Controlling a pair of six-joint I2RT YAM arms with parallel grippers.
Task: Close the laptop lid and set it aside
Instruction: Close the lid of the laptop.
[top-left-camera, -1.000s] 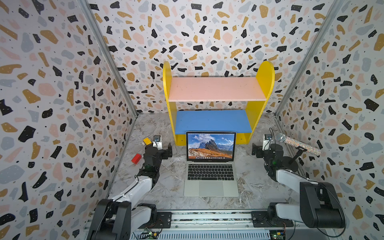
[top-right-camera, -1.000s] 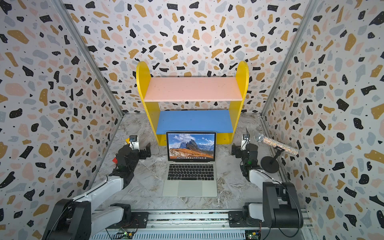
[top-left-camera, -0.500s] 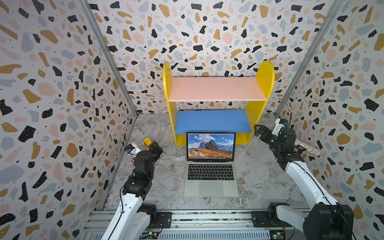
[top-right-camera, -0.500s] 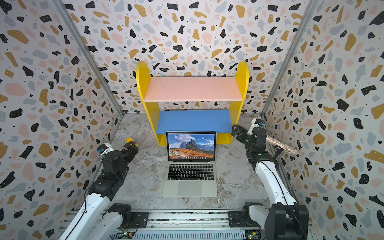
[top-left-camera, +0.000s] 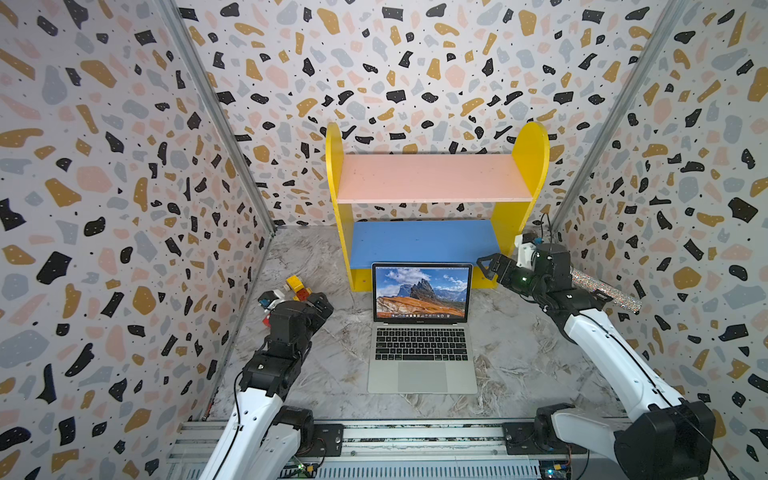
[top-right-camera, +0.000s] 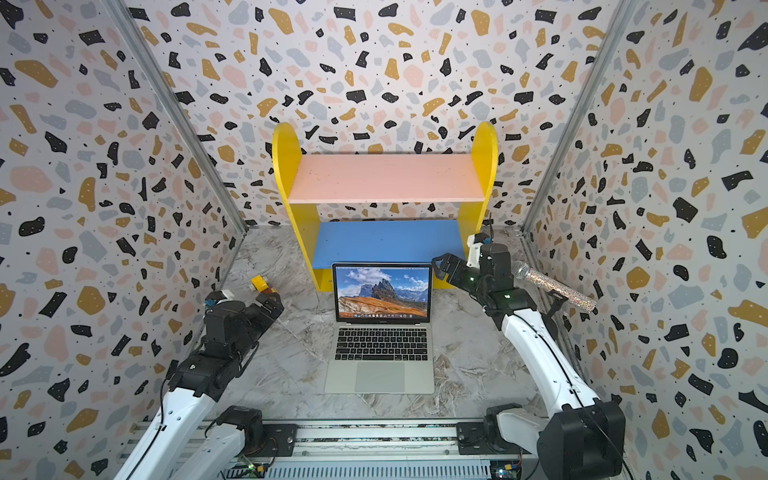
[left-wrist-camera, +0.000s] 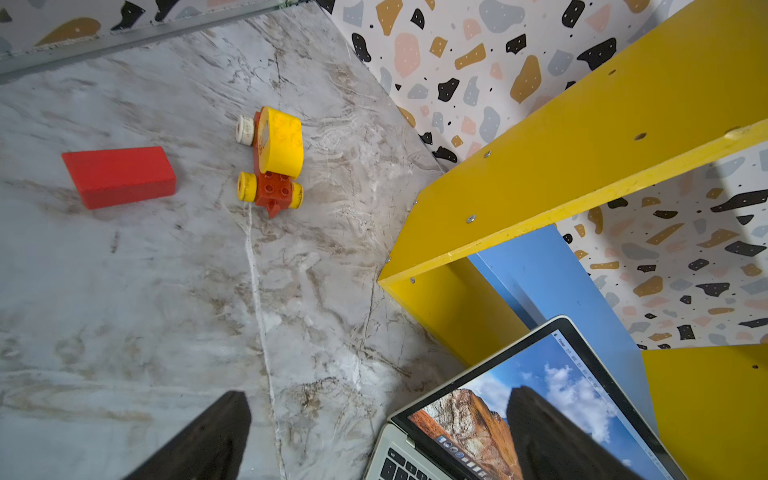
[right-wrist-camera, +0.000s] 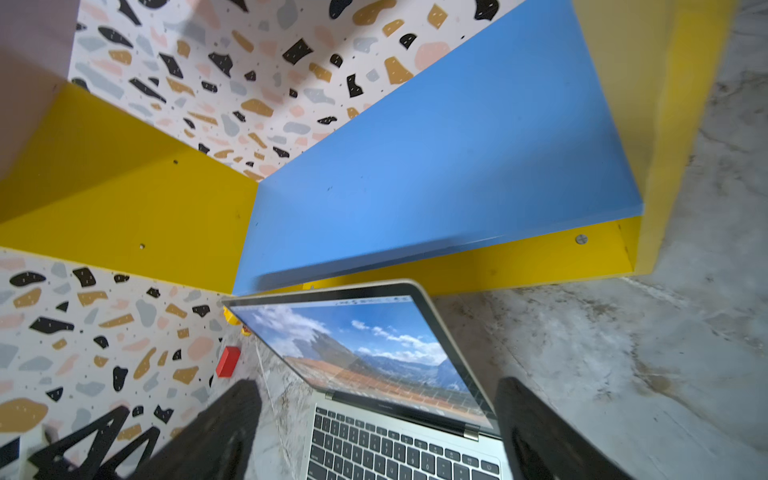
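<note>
Laptop (top-left-camera: 422, 361) sits open mid-desk (top-left-camera: 328, 374), base flat, keyboard and trackpad toward my arm bases. Lid (top-left-camera: 422, 293) is up, roughly upright, with the screen lit and showing a mountain picture. Its back stands just in front of the shelf (top-left-camera: 432, 178), at the blue board (top-left-camera: 419, 245). The pink board above is bare.

My right end effector (top-left-camera: 487, 266) is raised beside the lid's upper right corner, near it with a small gap and no contact seen. In the right wrist view the fingers (right-wrist-camera: 224, 432) stand wide apart around nothing, and that lid corner shows ahead between them. My right end effector (top-right-camera: 441, 266) looks the same in both top views.

My left end effector (top-left-camera: 322, 301) is off to the laptop's left, apart from it, over bare desk. In the left wrist view its fingers (left-wrist-camera: 208, 436) are spread wide and it grips nothing.

A red block (left-wrist-camera: 118, 176) and a yellow-red toy car (left-wrist-camera: 274, 158) lie on the desk past it, apart from each other. A glitter mic (top-right-camera: 552, 286) on a stand sits by the right wall, behind my right arm.
</note>
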